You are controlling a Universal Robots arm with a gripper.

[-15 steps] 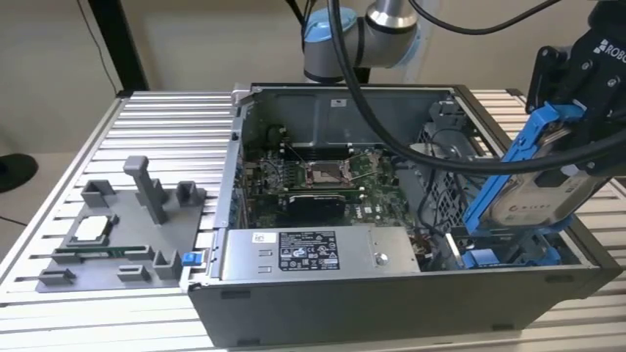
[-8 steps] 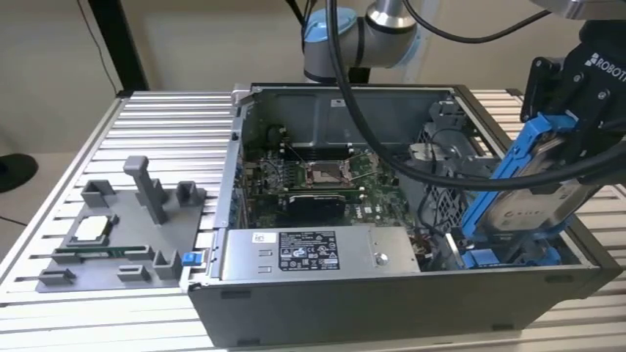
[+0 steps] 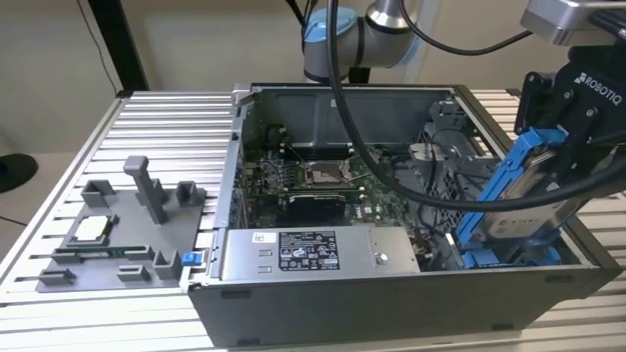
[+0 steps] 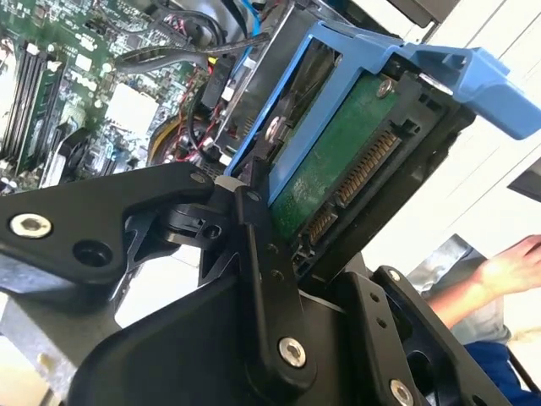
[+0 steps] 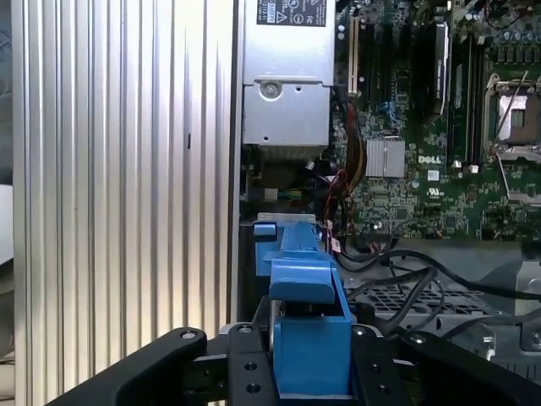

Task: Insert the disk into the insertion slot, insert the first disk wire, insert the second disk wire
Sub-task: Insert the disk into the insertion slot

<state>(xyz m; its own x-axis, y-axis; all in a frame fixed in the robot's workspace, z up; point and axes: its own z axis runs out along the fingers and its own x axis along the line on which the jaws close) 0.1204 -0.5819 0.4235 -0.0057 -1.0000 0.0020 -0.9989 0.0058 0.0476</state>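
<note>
Hand clamped on disk by its blue carrier, right of exterior view, tilted over slot. Judged rigid, fairly heavy, shock-sensitive; grip carrier edges, not bare circuit board.

A ribbed aluminium counter carries an open computer case and, just beside it toward the exterior view's left, a grey parts holder.

White block lettering runs along the black body of the tool. The power supply bears a black label of fine print and small marks, too small to read. The disk carries a pale sticker with faint print. White letters stand on the motherboard.
</note>
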